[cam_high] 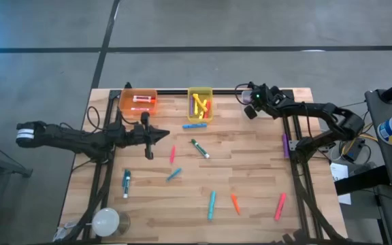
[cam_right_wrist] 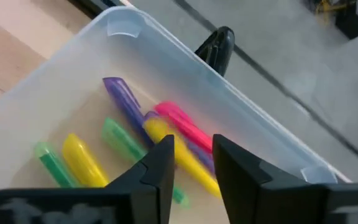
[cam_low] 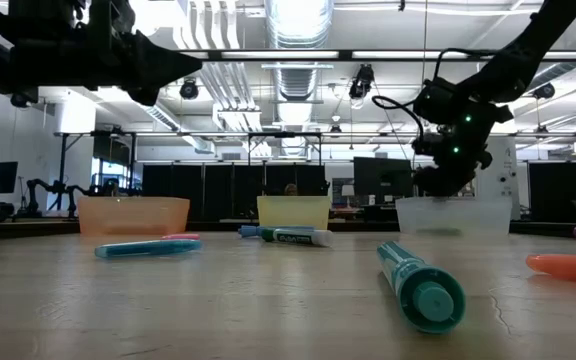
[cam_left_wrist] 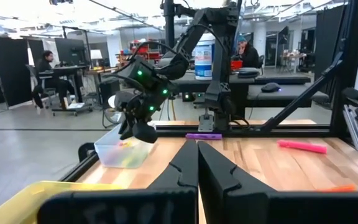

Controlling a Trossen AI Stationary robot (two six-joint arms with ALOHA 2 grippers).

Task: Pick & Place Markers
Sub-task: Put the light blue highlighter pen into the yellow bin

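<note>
Markers lie scattered on the table: a blue one [cam_high: 194, 126], a green one [cam_high: 199, 148], pink ones [cam_high: 172, 154] [cam_high: 280, 206], teal ones [cam_high: 126, 182] [cam_high: 211, 204], an orange one [cam_high: 235, 203] and a purple one [cam_high: 285, 145]. My right gripper [cam_right_wrist: 193, 163] hangs open above the clear bin [cam_right_wrist: 55, 81] at the far right corner. Yellow, green, pink and purple markers [cam_right_wrist: 82, 158] lie in that bin. My left gripper [cam_high: 160, 135] is shut and holds nothing; it hovers near the orange bin [cam_high: 138, 102].
A yellow bin [cam_high: 200, 103] with yellow, red and purple markers stands at the far edge between the orange and clear bins. A white round object [cam_high: 105, 221] sits at the near left corner. Dark frame rails [cam_high: 298, 170] run along the table's sides.
</note>
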